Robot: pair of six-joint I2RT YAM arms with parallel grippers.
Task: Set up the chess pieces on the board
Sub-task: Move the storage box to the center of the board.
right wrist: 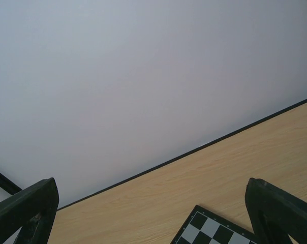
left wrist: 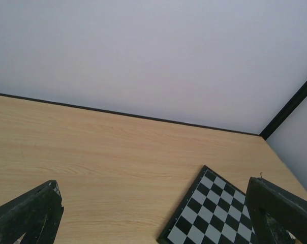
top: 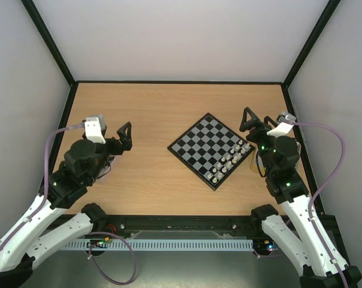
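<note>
Both arms reach in from the table's near corners; the left gripper and right gripper hang empty, fingers spread wide; the board lies cornerwise just beside the right gripper; pale chess pieces line its near-right edge, kinds too small to tell; both wrist views crop the board.

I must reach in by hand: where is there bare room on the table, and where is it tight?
Free: the table between the left pincer and the board; the strip between board and back wall; the band between board and near edge. Crowded: the board's near-right side, where the chess pieces stand beside the right arm.
</note>
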